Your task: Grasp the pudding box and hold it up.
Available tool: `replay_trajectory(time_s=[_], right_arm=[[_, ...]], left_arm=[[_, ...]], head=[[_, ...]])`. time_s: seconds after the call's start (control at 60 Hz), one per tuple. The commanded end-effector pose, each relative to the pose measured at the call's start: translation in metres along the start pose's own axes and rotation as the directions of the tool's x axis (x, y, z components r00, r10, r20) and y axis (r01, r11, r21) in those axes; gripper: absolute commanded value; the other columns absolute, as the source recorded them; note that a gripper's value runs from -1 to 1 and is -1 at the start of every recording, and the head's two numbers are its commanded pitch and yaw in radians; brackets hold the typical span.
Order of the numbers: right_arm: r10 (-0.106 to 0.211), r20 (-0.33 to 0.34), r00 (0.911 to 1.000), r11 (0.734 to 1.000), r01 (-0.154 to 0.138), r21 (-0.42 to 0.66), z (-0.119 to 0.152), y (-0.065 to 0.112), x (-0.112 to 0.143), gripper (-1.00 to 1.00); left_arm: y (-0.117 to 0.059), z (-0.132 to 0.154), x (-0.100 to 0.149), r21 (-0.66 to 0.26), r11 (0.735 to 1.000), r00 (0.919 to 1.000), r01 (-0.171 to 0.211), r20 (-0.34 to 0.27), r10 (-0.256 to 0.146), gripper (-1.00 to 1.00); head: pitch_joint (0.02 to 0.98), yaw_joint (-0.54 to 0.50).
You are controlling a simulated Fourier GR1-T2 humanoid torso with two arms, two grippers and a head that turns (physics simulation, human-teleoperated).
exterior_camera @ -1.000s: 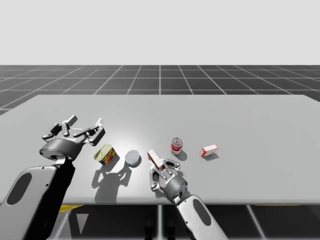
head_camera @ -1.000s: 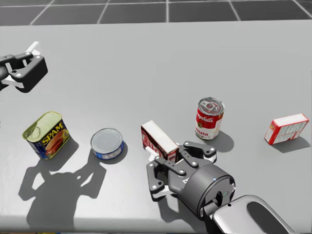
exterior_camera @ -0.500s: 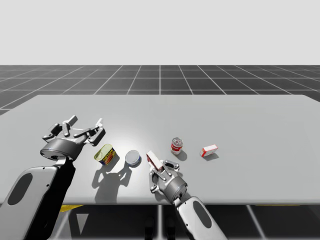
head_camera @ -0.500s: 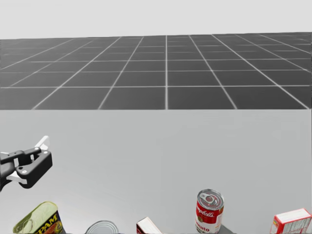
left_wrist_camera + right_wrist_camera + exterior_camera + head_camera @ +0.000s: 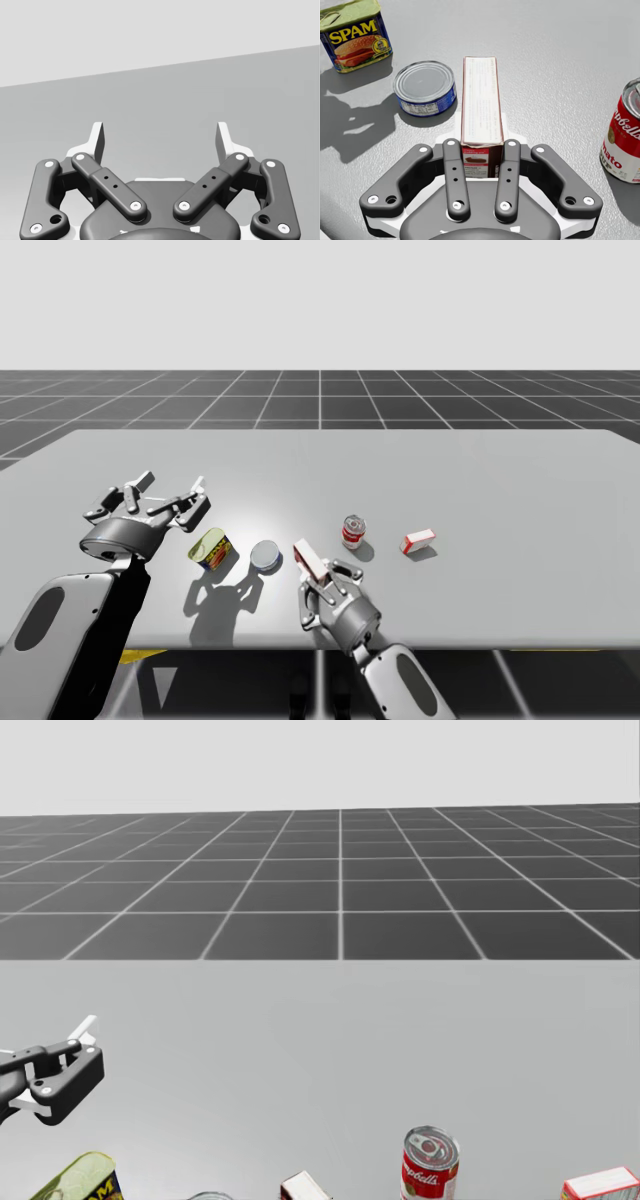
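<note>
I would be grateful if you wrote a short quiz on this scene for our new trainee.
1. True or false: my left end effector is open, with nothing between its fingers.
2. What is my right end effector shut on? A the red round can; B the pudding box; C the yellow rectangular can.
3. Fill in: in the high view, the thing just left of the pudding box is the flat ____ can.
Key: 1 true; 2 B; 3 blue.
</note>
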Motion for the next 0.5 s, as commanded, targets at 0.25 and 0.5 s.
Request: replay_trajectory(time_s=[0.25, 0.5], right_arm=[[0.079, 0.271, 0.9594, 0.994, -0.054, -0.096, 0.014, 0.0, 0.089, 0.97], [0.16, 0.43, 0.8887, 0.983, -0.103, -0.152, 0.03, 0.003, 0.141, 1.0]], left_arm=[[0.001, 0.0, 0.0, 0.006, 1.0, 1.0, 0.002, 0.0, -0.002, -1.0], [0.001, 0.0, 0.001, 0.006, 1.0, 1.0, 0.0, 0.001, 0.0, -1.0]], head=[[0.447, 0.04], [0.445, 0.04]])
